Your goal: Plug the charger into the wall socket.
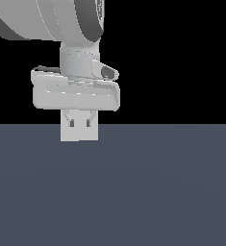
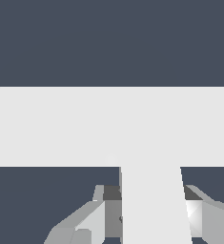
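Under the arm, in the exterior view, the gripper [image 1: 80,121] hangs above the dark floor [image 1: 157,192], and behind its two fingertips a pale square plate shows: this is the socket [image 1: 79,133]. The charger itself I cannot pick out in this view, because the fingers and the plate have almost the same colour.

From the wrist view the situation is clearer. The charger [image 2: 154,200] is a plain off-white block between the two fingers [image 2: 85,221], and they are closed on it from both sides, so I judge the grip to be firm. The far end of the block meets the wide pale face of the socket [image 2: 61,126], with no dark gap between them that I can see. The two small dots of the socket are not visible; probably the block covers them, but I cannot confirm this.

My judgement is that the task is almost at its end. The charger is picked up, carried and brought to the plate, and it seems to be already touching it or pushed in. Whether the pins sit fully inside, the pictures do not tell. What is left, if anything, is a last small push straight toward the plate, and then to let go.
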